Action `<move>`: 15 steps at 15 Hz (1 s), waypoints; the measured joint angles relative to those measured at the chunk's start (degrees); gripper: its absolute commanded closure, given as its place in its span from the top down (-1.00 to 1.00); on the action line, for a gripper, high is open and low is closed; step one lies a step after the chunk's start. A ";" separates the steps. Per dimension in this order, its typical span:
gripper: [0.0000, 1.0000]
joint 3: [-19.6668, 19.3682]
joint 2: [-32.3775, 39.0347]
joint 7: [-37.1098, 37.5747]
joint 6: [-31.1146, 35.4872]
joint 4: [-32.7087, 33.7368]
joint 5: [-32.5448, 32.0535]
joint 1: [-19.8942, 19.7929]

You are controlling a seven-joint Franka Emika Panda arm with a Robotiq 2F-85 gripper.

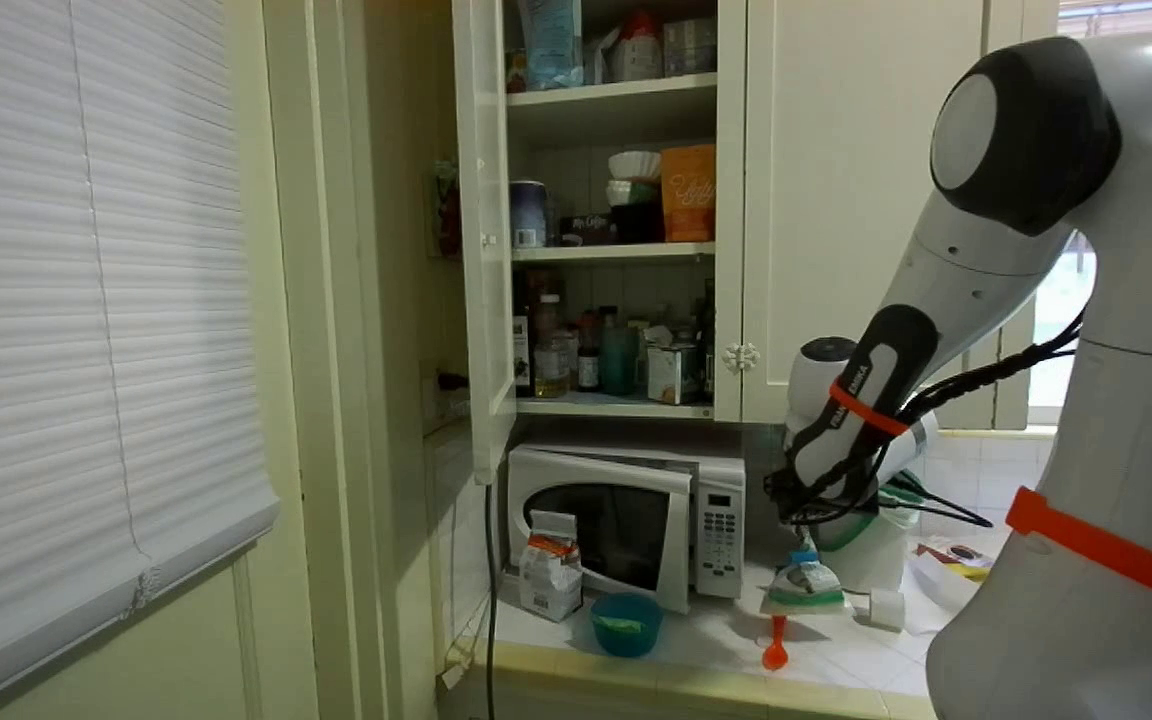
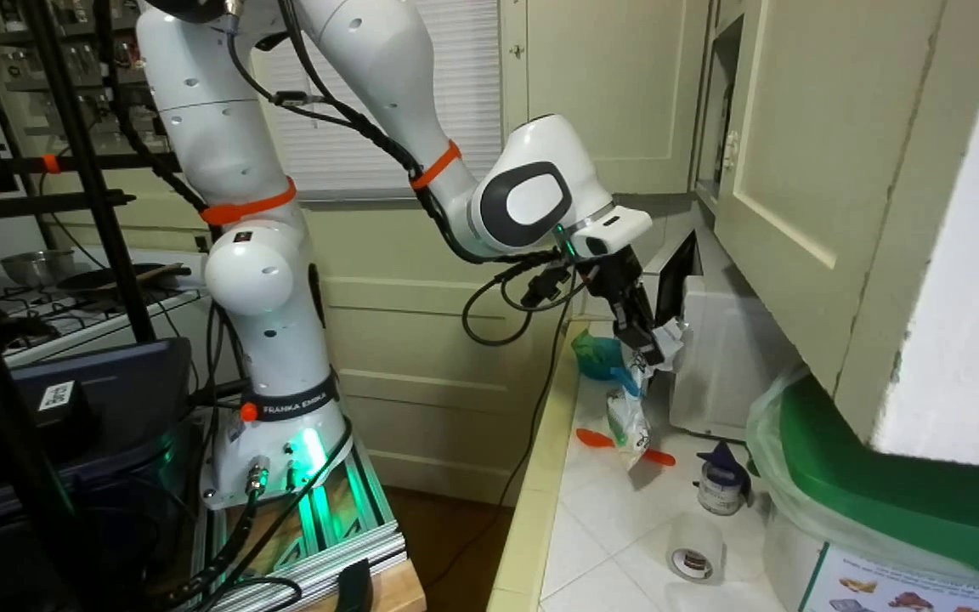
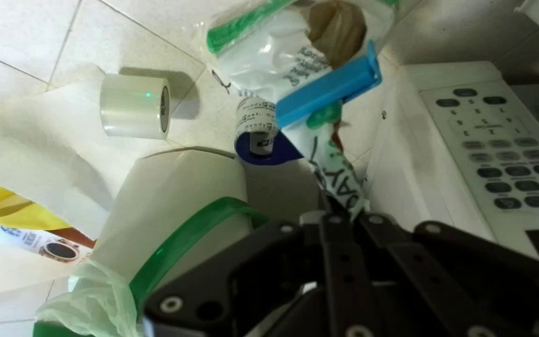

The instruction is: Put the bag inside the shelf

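Note:
The bag (image 1: pixel 806 588) is a soft whitish packet with a green edge and a blue clip. It hangs below my gripper (image 2: pixel 653 350), apparently just above the counter. It also shows in an exterior view (image 2: pixel 628 418) and in the wrist view (image 3: pixel 269 51). My gripper's fingers (image 3: pixel 344 216) are shut on the bag's narrow top end. In an exterior view the arm hides most of the gripper. The shelf (image 1: pixel 612 253) is a tall cream-white cupboard with its left door open. Its boards hold bottles, boxes and tins. The cupboard stands above and left of the bag.
A white microwave (image 1: pixel 721 530) with its door ajar stands under the cupboard. A white-orange pouch (image 1: pixel 550 575), a blue bowl (image 1: pixel 626 625) and an orange spoon (image 1: pixel 775 650) are on the counter. A tape roll (image 2: pixel 695 548), a jar (image 2: pixel 721 489) and a green-lidded tub (image 2: pixel 897 501) stand nearby.

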 measured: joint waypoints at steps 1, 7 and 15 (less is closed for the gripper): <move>-0.99 0.25 -1.67 -0.21 -1.05 -0.73 0.00 0.01; -0.99 9.72 -13.40 -7.14 -8.79 -4.51 8.34 -3.96; -0.99 20.28 -21.55 -15.78 -17.58 0.36 25.51 -5.69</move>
